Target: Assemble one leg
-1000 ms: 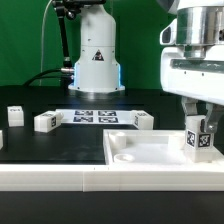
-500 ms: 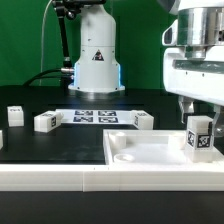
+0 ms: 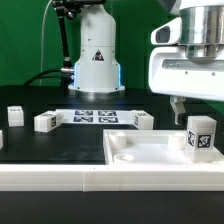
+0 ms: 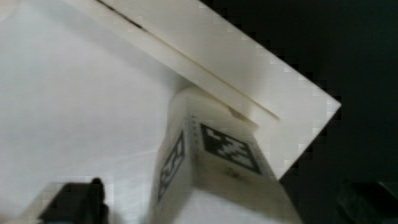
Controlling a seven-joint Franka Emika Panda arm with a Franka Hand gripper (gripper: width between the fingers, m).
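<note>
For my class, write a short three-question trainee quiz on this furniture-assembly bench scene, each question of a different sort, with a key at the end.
1. True or false: the leg stands upright on the white plate.
2. Multiple choice: where is the gripper relative to that leg? A) clamped on it B) above it, clear of it C) resting on the marker board
3. How many loose legs lie on the black table in the exterior view, off the plate?

Key: 1 true; 2 B; 3 four.
</note>
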